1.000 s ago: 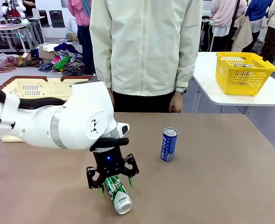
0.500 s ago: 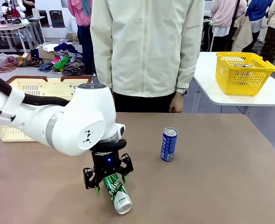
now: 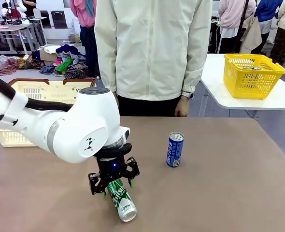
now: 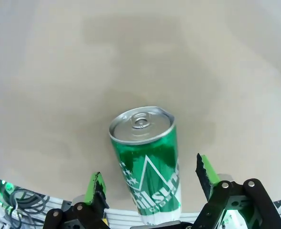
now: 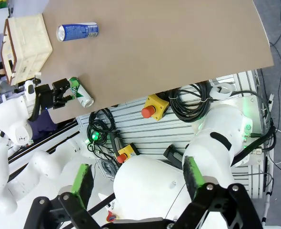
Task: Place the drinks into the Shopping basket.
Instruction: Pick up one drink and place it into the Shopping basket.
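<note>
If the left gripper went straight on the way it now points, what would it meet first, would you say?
The left gripper points down over the lying green can, open fingers either side of it. Going straight on, the fingertips would probably meet the table beside the can; depth is unclear.

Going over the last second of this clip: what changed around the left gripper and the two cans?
The left gripper kept its fingers open around the green can lying on the table, and the arm above it swung slightly toward the picture's left. The wrist view shows gaps beside both pads, so there is no hold yet. The green can, the upright blue can and the Shopping basket stayed put.
</note>
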Controlling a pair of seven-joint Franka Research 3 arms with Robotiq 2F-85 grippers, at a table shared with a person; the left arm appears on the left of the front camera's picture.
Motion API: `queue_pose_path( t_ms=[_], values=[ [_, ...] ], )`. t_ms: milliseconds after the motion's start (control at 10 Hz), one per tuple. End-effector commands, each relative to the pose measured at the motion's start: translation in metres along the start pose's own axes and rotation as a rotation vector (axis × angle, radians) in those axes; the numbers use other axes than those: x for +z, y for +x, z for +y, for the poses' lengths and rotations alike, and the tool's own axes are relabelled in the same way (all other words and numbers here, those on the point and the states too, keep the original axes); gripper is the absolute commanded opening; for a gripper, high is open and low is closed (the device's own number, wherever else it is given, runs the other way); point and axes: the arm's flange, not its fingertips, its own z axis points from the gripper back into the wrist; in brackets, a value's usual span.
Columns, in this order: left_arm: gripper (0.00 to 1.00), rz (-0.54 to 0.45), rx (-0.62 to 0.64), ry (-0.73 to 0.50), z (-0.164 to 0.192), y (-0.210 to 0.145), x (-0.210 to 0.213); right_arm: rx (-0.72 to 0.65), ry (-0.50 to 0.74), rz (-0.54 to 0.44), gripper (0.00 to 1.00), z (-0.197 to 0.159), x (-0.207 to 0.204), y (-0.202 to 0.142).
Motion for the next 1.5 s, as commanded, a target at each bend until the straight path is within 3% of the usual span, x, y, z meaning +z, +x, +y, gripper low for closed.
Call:
queue_pose_path(
  t_ms=[0,300,400,500,1000,1200,1400],
  values=[
    [1.0,0.01,0.012,0.012,0.003,0.003,-0.017,0.02,0.012,0.003,1.0,-0.004,0.003,-0.01],
    [1.0,0.013,-0.003,0.006,0.005,0.003,-0.024,0.02,0.012,0.003,1.0,-0.004,0.003,-0.01],
    [0.55,0.012,-0.014,-0.003,0.005,0.005,-0.027,0.02,0.012,0.003,1.0,-0.004,0.003,-0.01],
    [0.02,0.016,-0.02,-0.006,0.006,0.005,-0.027,0.02,0.012,0.003,1.0,-0.004,0.003,-0.01],
    [0.0,-0.014,-0.054,-0.074,0.014,0.001,-0.01,0.02,0.012,0.003,1.0,-0.004,0.003,-0.01],
    [0.0,-0.049,-0.125,-0.145,0.033,0.003,0.046,0.02,0.012,0.003,1.0,-0.004,0.003,-0.01],
    [0.0,-0.074,-0.38,-0.145,0.056,0.003,0.153,0.02,0.012,0.003,1.0,-0.004,0.003,-0.01]
  ],
)
